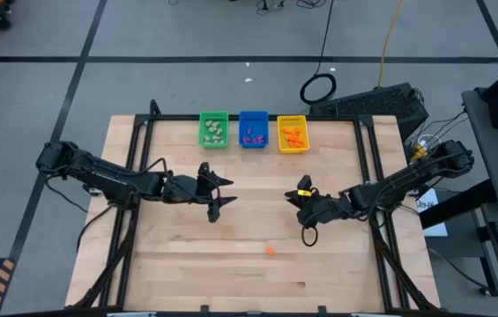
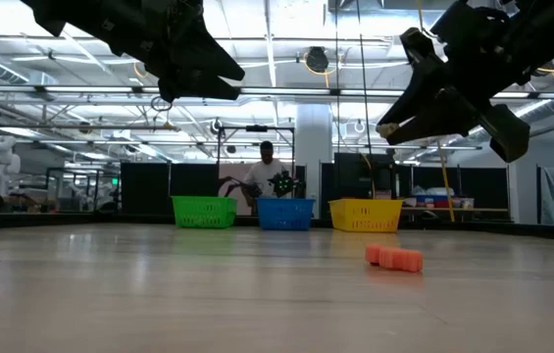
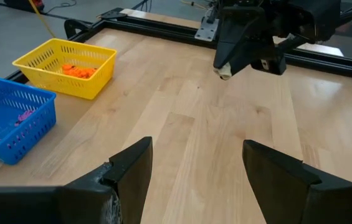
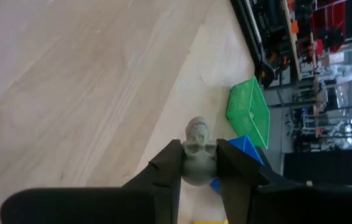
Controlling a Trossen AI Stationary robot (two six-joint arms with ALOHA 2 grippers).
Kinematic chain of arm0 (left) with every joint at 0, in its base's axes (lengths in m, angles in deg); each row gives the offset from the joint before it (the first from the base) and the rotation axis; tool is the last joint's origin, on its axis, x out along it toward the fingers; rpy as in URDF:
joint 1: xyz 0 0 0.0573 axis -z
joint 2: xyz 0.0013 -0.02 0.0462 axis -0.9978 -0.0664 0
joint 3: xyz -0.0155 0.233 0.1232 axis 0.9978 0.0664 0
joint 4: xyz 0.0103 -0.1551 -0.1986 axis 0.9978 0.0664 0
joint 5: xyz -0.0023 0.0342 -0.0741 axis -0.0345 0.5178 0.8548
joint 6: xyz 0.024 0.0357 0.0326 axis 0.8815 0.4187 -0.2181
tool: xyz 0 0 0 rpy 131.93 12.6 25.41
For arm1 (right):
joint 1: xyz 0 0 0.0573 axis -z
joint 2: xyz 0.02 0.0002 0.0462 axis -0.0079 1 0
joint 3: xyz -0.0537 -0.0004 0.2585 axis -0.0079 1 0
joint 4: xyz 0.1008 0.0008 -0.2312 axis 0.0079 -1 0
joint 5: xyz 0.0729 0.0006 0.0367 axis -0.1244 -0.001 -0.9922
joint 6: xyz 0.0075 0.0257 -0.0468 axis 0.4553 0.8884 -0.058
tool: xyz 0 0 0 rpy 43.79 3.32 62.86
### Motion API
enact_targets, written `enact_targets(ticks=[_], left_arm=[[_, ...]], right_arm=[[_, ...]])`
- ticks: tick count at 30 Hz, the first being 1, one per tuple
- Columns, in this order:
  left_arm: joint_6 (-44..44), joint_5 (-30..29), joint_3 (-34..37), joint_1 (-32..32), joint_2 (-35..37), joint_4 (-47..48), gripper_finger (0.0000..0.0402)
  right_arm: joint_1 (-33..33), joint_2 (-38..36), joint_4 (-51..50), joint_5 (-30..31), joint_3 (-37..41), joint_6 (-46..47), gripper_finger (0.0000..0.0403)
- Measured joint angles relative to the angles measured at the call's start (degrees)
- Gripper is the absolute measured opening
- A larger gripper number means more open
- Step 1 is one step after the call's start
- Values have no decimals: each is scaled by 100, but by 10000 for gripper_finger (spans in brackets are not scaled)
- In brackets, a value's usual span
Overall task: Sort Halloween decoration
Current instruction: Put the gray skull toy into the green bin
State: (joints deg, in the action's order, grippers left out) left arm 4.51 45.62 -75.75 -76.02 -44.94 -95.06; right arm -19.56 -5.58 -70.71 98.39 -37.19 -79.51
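While my right gripper [image 4: 199, 163] pinched a pale greenish-beige skull trinket [image 4: 195, 149] between its fingers, I held it above the table [image 1: 187, 264], well short of the blue bin [image 1: 253, 129]. My left gripper [image 3: 194, 171] hung with fingers spread, empty. Left of the blue bin, which held purple pieces, the green bin [image 1: 213, 129] held beige ones; right of it, the yellow bin [image 1: 292, 134] held orange ones. One orange trinket [image 1: 271, 250] lay far from the blue bin.

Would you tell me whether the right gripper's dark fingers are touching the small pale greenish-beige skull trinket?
Touching: in the right wrist view, the right gripper has both fingers pressed against the sides of the pale skull trinket, holding it above the table.
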Motion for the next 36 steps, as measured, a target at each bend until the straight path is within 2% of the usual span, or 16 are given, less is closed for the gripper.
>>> enact_targets(ticks=[12, 21, 29, 36], left_arm=[[0, 0, 0, 0, 0, 2, 248], [0, 0, 0, 0, 2, 2, 248], [-2, 0, 0, 8, 0, 4, 248], [-2, 0, 0, 9, 1, 9, 248]], right_arm=[[0, 0, 1, 1, 0, -51, 66], [0, 0, 2, -20, 0, 476, 66], [0, 0, 4, -27, 0, 1883, 66], [0, 0, 1, -44, 0, 3987, 66]])
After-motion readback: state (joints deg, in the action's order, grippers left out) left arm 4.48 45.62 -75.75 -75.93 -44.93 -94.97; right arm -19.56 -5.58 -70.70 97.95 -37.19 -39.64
